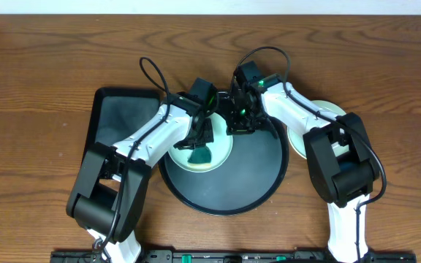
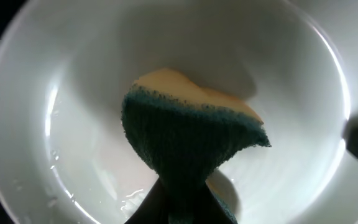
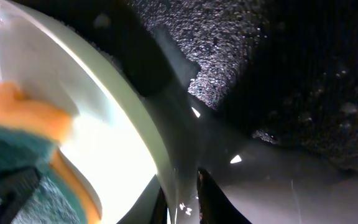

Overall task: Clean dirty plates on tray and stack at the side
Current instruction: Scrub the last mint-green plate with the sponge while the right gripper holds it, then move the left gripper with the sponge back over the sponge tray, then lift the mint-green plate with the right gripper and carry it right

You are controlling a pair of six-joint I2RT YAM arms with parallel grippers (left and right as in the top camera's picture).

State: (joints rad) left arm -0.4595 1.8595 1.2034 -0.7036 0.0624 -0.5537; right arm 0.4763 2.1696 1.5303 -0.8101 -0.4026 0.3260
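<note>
Pinching a green-and-yellow foam sponge [image 2: 191, 143], the left gripper [image 1: 198, 146] presses it into the pale mint round plate [image 1: 221, 153] on the large round black tray [image 1: 258, 179]; the right gripper [image 3: 188, 200] clamps the plate's rim between its fingers.

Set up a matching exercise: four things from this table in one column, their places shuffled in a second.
1 sponge
2 mint plate
3 rectangular tray
4 side plate

A left of the round tray
B on the table, right of the round tray
C in the left tool
D on the round tray, rim in the right tool

Pairs: 1-C, 2-D, 3-A, 4-B
</note>
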